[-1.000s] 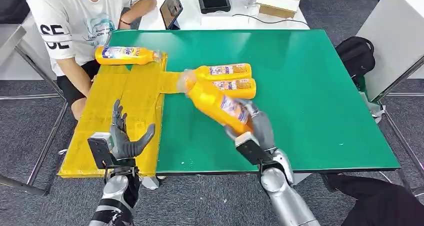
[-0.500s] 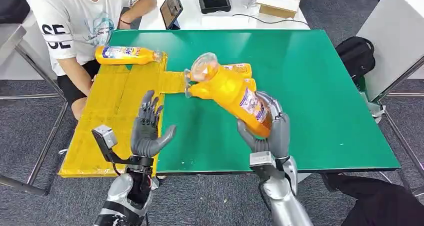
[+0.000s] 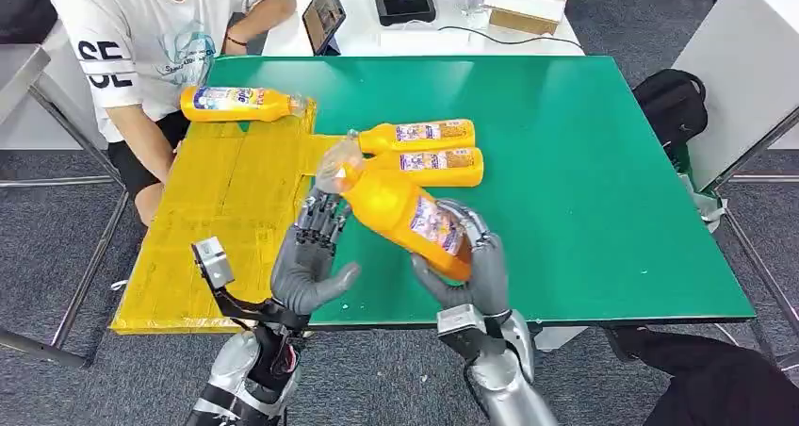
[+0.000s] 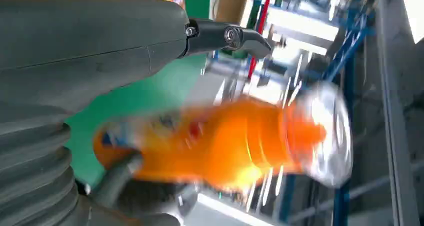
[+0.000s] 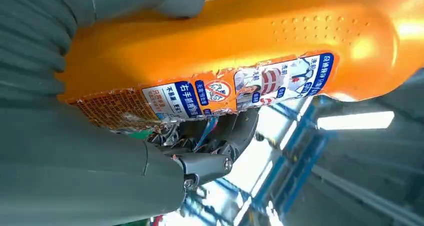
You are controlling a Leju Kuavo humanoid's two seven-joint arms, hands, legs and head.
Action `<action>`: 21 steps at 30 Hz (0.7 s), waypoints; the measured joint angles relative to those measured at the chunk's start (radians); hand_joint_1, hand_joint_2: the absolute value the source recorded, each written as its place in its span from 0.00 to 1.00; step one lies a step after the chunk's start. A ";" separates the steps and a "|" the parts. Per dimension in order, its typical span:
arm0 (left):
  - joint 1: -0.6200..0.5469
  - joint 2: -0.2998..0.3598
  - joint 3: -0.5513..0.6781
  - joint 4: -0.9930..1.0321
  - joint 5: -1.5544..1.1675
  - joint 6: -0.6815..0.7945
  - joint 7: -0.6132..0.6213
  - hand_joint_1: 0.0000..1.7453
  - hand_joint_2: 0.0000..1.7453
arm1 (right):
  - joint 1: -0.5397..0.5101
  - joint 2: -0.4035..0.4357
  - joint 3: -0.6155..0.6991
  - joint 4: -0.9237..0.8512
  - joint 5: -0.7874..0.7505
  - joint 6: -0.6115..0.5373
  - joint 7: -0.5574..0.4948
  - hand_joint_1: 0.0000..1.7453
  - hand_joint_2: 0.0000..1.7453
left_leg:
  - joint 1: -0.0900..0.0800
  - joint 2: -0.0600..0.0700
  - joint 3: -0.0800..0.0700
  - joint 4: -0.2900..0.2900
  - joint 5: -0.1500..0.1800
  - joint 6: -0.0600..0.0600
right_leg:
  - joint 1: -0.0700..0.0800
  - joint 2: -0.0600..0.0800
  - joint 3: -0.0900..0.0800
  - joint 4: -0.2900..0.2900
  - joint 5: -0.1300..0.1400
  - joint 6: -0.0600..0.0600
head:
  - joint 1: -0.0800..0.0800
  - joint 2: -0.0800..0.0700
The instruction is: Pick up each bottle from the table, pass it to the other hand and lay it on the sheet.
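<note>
An orange bottle (image 3: 407, 214) is held above the green bench (image 3: 584, 181), tilted with its clear cap end up and toward the yellow sheet (image 3: 226, 200), its base wrapped in the fingers of the robot's right hand (image 3: 471, 266); in the right wrist view the bottle's (image 5: 240, 51) blue-and-white label faces the camera against the grey thumb. The left hand (image 3: 311, 256) is raised just beside the bottle's neck, fingers spread and holding nothing, its fingertips near the bottle, though contact cannot be judged; in the left wrist view the bottle (image 4: 225, 143) is blurred. Two more orange bottles (image 3: 429, 150) lie side by side and touching on the bench behind the held one, and a fourth bottle (image 3: 240, 103) lies on the far end of the sheet. A person in a white T-shirt (image 3: 151, 40) sits at the far left corner of the bench.
</note>
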 measured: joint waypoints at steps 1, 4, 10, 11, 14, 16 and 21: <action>0.000 0.000 -0.006 0.002 0.002 -0.004 0.002 0.00 1.00 | -0.006 0.008 0.008 0.014 0.001 0.003 0.000 1.00 1.00 | 0.000 0.000 0.000 0.000 0.000 0.000 | 0.000 0.000 0.000 0.000 0.000 0.000 | 0.000 0.000; -0.005 -0.001 -0.019 0.015 -0.010 0.008 0.001 0.00 1.00 | -0.035 0.028 0.043 0.067 0.016 0.009 0.007 1.00 1.00 | 0.000 0.000 0.000 0.000 0.000 0.000 | 0.000 0.000 -0.001 0.000 0.000 0.000 | 0.000 0.000; -0.014 -0.001 -0.017 0.046 -0.043 0.050 -0.007 0.00 1.00 | -0.062 0.050 0.119 0.153 0.043 0.018 0.021 1.00 1.00 | 0.000 0.000 0.000 0.000 0.000 0.000 | 0.000 0.000 -0.001 0.000 0.000 0.000 | 0.000 0.000; -0.016 -0.002 -0.017 0.051 -0.052 0.060 -0.003 0.00 1.00 | -0.062 0.050 0.137 0.164 0.053 0.022 0.021 1.00 1.00 | 0.000 0.000 0.000 0.000 0.000 0.000 | 0.000 0.000 -0.001 0.000 0.000 0.000 | 0.000 0.000; -0.015 -0.002 -0.010 0.062 -0.060 0.076 -0.004 0.00 1.00 | -0.064 0.056 0.162 0.186 0.054 0.022 0.026 1.00 1.00 | 0.000 0.000 -0.001 0.000 0.000 0.000 | 0.000 0.000 -0.001 0.000 0.000 0.000 | 0.001 0.000; -0.015 -0.002 -0.008 0.068 -0.063 0.079 -0.005 0.00 1.00 | -0.070 0.057 0.169 0.196 0.054 0.022 0.026 1.00 1.00 | 0.000 0.000 -0.001 0.000 0.000 0.000 | 0.000 0.000 -0.001 0.000 0.000 0.000 | 0.000 0.000; -0.015 -0.002 -0.004 0.074 -0.066 0.085 -0.007 0.00 1.00 | -0.075 0.057 0.175 0.209 0.054 0.023 0.026 1.00 1.00 | 0.000 0.000 -0.001 0.000 0.000 0.000 | 0.000 0.000 -0.002 0.000 0.000 0.000 | 0.001 0.000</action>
